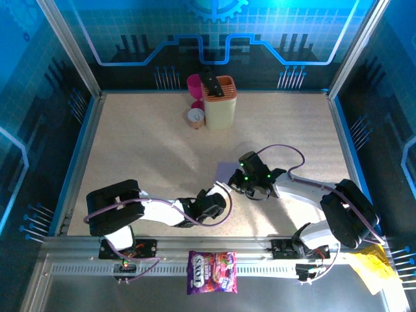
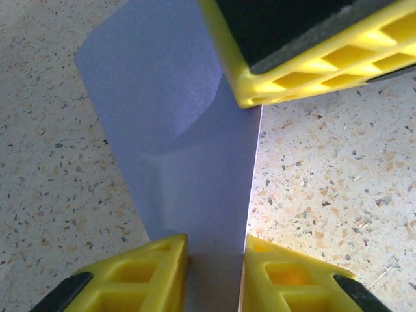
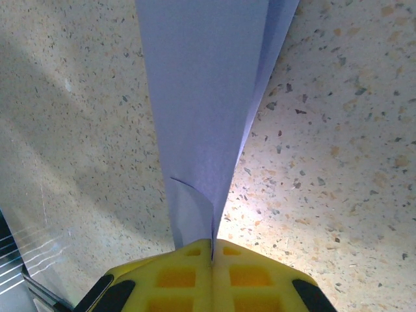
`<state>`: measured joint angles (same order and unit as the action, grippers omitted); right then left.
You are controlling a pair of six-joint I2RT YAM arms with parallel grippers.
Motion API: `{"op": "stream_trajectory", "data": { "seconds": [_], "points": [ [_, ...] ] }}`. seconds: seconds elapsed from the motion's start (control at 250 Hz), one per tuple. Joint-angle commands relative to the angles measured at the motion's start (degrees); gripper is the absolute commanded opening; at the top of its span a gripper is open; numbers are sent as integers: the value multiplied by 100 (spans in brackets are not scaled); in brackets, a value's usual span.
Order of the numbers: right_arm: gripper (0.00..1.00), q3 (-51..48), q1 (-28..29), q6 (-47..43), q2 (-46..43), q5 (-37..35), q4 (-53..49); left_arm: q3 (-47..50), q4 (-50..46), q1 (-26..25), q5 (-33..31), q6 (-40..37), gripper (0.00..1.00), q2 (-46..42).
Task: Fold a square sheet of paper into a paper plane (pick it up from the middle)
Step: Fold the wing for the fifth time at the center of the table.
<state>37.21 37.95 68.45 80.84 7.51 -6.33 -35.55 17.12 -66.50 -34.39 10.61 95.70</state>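
Observation:
The square sheet of paper (image 1: 225, 170) is pale lilac and lies only partly folded near the table's middle. My right gripper (image 1: 240, 184) is shut on one end of it; in the right wrist view the paper (image 3: 201, 97) runs away from the closed jaws (image 3: 212, 250), a small flap curling beside them. My left gripper (image 1: 218, 196) is at the other end. In the left wrist view its fingers stand a little apart (image 2: 216, 260), the paper (image 2: 182, 143) running between them and not pinched. A yellow finger of the right gripper (image 2: 305, 58) sits on the sheet's far part.
At the back stand a cream holder with an orange top (image 1: 220, 103), a pink cup (image 1: 194, 84) and a small round container (image 1: 195, 117). A purple-pink sweets bag (image 1: 212, 272) lies on the front rail. Yellow crumpled paper (image 1: 369, 261) sits at the front right.

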Motion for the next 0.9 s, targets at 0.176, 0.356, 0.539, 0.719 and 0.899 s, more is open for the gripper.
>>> {"op": "stream_trajectory", "data": {
  "seconds": [0.176, 0.356, 0.539, 0.719, 0.899],
  "points": [
    [0, 33, 118, -42, 63, 79, -142, -282, 155, 147, 236, 301, 46, -244],
    [0, 61, 122, -42, 98, 85, -141, -279, 173, 225, 331, 330, 39, -333],
    [0, 61, 135, -34, 97, 95, -132, -304, 169, 295, 411, 327, 24, -308],
    [0, 89, 149, -34, 115, 96, -150, -348, 186, 358, 572, 372, 15, -323],
    [0, 125, 160, -33, 167, 115, -118, -399, 105, 442, 877, 443, 4, -337]
  ]
}}
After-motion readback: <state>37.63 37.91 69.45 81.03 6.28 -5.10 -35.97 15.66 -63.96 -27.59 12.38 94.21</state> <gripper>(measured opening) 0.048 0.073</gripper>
